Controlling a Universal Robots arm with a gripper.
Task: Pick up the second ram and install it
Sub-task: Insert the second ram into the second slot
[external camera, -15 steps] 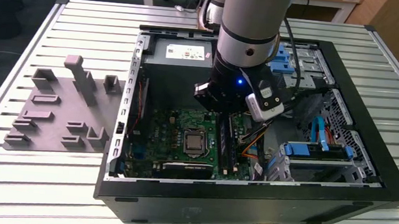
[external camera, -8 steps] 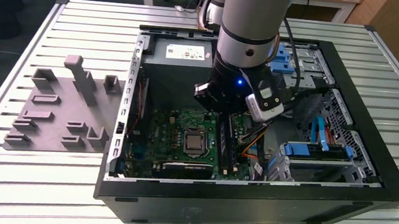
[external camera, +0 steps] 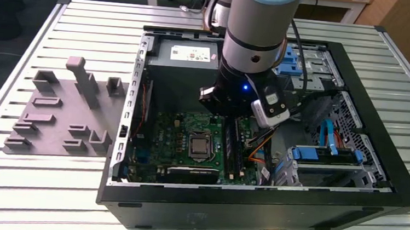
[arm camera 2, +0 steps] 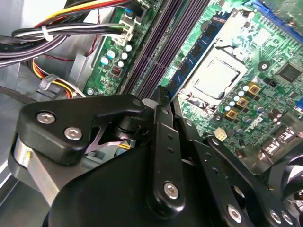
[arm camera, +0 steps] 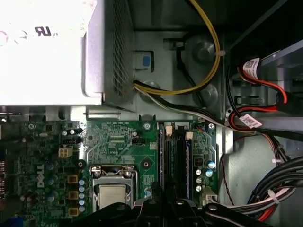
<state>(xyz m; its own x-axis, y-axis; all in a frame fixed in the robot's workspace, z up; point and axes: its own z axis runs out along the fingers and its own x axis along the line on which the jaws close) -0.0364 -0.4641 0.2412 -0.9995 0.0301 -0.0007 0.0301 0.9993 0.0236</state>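
Slatted table [external camera: 65,21]: computer case [external camera: 256,207], grey holder [external camera: 58,120]

A green motherboard [external camera: 188,141] is showing inside the black computer case [external camera: 376,178], with a silver processor [arm camera: 112,195] on it. Yellow cables [arm camera: 208,71] are looping above; grey holder blocks [external camera: 66,115] are sitting on the ribbed, silvery counter [external camera: 30,189].

**Bright table, dim case, one blown-out label**

In the exterior view the slatted table [external camera: 43,31] is evenly lit and gleams, while the case [external camera: 257,199] interior sits in shadow under the arm [external camera: 259,37]. In the first wrist view the power supply [arm camera: 45,47] label glares white. In the second wrist view the nearby gripper [arm camera 2: 161,101] looks slightly soft, perhaps out of focus.
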